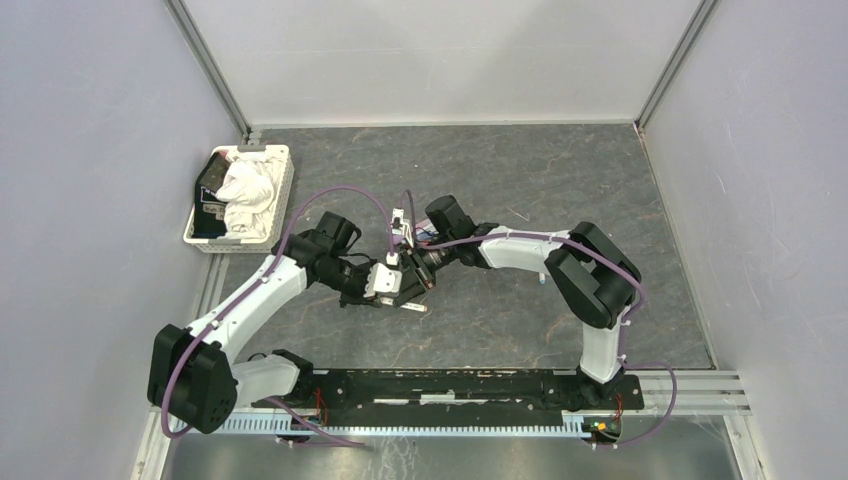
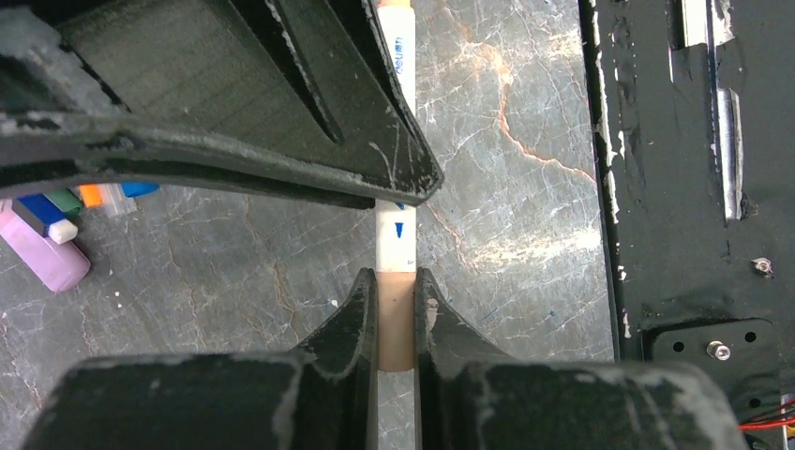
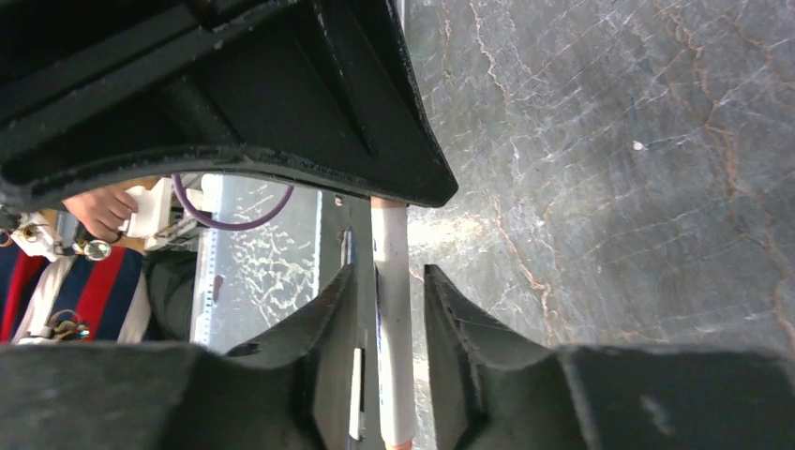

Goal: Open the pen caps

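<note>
Worktop (image 1: 560, 180) of dark grey marbled stone lay beneath the left pincer (image 2: 397, 281), clamped on a slim white marker pen (image 2: 396, 234) at its tan end, the right pincer (image 3: 389, 277), narrowly parted around its barrel, and stubby coloured plastic pen caps (image 2: 42, 258) clustered nearby.

The left end effector (image 2: 397, 286) has its fingers (image 2: 352, 319) pressed onto the tan lower end of a white marker (image 2: 396, 230). That end may be its cap, though the grip hides too much to say. The barrel, printed with small blue arrows, runs upward behind a broad black housing (image 2: 187, 103). At the left edge, loose pen caps (image 2: 42, 255) in pink, blue, green and orange lie close together on the grey marbled bench (image 2: 506, 187). A black base plate (image 2: 684, 187) lines the right side.
</note>
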Action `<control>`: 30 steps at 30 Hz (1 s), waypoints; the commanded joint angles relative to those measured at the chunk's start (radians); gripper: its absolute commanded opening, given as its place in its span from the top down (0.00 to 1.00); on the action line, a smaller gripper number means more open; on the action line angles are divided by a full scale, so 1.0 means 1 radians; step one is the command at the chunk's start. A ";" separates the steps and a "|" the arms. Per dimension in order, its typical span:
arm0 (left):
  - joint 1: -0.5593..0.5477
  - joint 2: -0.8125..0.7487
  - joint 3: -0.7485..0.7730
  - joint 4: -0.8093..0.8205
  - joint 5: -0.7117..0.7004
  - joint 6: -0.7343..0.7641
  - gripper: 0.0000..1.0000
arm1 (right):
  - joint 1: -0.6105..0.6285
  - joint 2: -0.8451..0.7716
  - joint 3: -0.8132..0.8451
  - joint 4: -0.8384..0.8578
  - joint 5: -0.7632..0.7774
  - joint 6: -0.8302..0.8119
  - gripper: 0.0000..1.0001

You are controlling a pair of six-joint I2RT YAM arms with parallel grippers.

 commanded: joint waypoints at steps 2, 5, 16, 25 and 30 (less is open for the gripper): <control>-0.010 0.001 0.031 0.008 -0.006 -0.036 0.96 | 0.024 0.022 -0.002 0.123 -0.037 0.071 0.59; -0.010 0.000 0.038 0.003 0.006 -0.045 0.97 | 0.024 0.024 -0.023 0.212 -0.044 0.143 0.61; -0.007 0.020 0.072 0.026 0.004 -0.074 0.98 | 0.025 -0.030 -0.013 0.002 -0.002 -0.030 0.87; 0.037 0.067 0.170 0.005 -0.119 -0.023 0.98 | -0.024 -0.121 -0.115 -0.098 0.082 -0.103 1.00; 0.127 0.090 0.205 -0.014 -0.141 0.055 0.98 | -0.083 -0.179 -0.153 -0.239 0.124 -0.215 1.00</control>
